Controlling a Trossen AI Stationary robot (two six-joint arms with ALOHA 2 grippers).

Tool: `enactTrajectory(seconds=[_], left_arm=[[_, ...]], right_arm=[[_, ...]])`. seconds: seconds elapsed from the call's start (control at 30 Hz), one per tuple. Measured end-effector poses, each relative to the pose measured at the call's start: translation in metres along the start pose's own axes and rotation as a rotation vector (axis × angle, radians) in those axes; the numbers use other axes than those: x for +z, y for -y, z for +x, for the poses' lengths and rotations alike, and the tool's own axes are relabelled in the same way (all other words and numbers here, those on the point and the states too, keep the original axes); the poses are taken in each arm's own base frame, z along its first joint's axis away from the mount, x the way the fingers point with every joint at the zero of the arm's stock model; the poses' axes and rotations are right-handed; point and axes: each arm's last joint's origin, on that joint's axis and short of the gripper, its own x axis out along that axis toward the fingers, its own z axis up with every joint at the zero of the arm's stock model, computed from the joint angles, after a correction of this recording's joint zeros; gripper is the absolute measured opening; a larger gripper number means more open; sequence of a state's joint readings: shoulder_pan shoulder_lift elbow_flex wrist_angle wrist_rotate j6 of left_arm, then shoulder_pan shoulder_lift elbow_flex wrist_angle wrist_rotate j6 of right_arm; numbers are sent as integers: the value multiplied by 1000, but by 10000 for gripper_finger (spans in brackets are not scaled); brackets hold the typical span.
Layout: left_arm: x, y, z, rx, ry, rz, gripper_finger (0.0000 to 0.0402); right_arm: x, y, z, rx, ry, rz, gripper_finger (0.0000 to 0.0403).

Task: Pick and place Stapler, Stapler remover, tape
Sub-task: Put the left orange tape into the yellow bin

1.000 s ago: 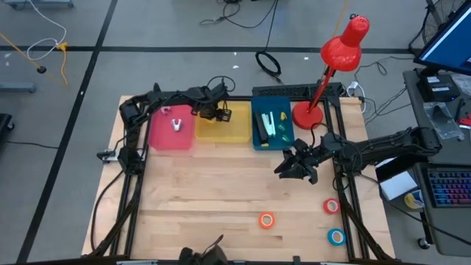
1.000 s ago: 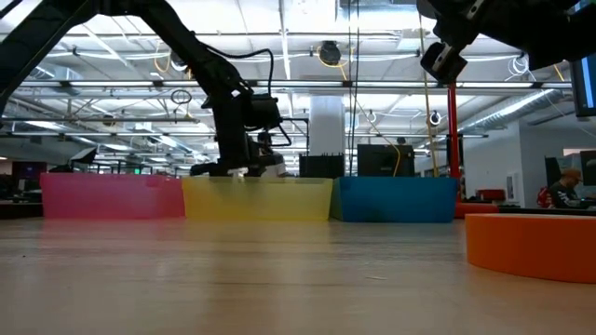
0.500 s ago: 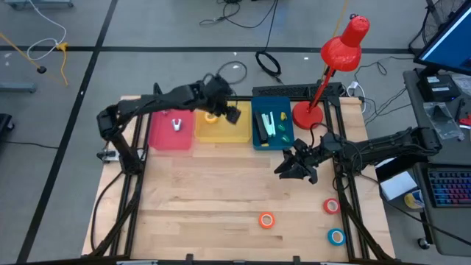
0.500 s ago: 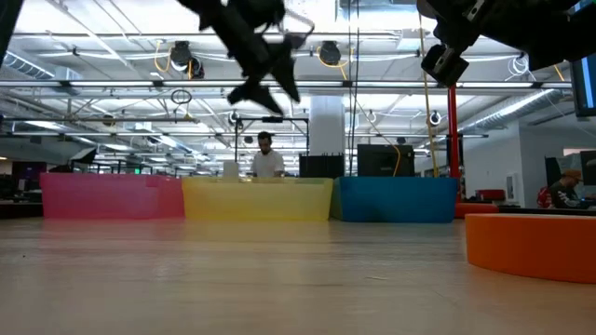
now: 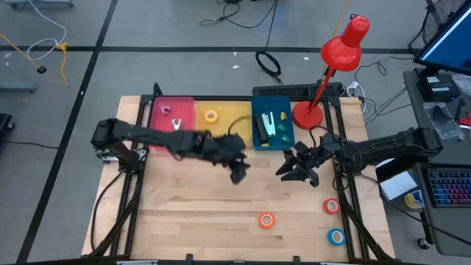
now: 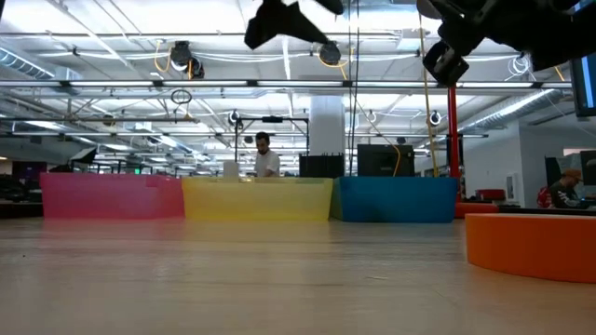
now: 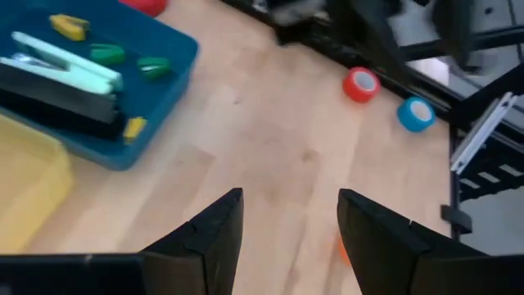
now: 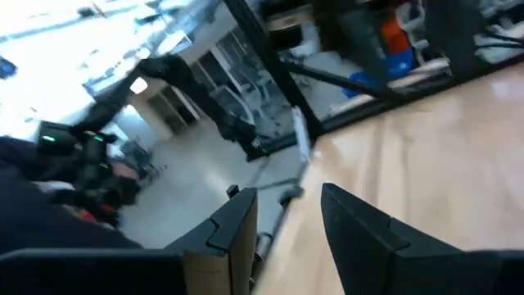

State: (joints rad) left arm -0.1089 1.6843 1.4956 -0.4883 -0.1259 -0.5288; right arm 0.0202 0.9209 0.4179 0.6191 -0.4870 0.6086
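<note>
At the six o'clock edge of my wooden table (image 5: 184,206) lie the orange tape roll (image 5: 266,219), the red roll (image 5: 331,206) and the blue-teal roll (image 5: 335,237), untouched. Over the table's middle my left gripper (image 5: 237,175) hangs with fingers (image 7: 214,232) parted and nothing between them, and at three o'clock my right gripper (image 5: 288,171) hovers, likewise parted and empty. Toward twelve o'clock, the pink bin (image 5: 171,110) holds the stapler remover (image 5: 176,124), the yellow bin (image 5: 234,112) the yellow roll (image 5: 211,115), and the blue bin (image 5: 259,104) the staplers (image 5: 263,126).
</note>
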Motion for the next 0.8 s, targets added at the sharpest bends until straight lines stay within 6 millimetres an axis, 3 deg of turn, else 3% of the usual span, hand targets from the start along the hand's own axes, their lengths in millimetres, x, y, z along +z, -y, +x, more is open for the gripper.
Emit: enactTrajectory(seconds=[0.23, 0.47, 0.57, 0.8], left_arm=[[-29, 41, 5, 20, 24, -54, 191], [-53, 67, 34, -36, 18, -106, 191], [-67, 70, 49, -30, -26, -114, 191], [-76, 70, 75, -84, -65, -180, 191]], right_arm=[[-6, 0, -15, -196, -46, -85, 128], [-15, -2, -39, -432, -98, -134, 128], [-14, -6, -46, -471, -89, -159, 128], [-18, -12, -60, -483, -101, -167, 128]])
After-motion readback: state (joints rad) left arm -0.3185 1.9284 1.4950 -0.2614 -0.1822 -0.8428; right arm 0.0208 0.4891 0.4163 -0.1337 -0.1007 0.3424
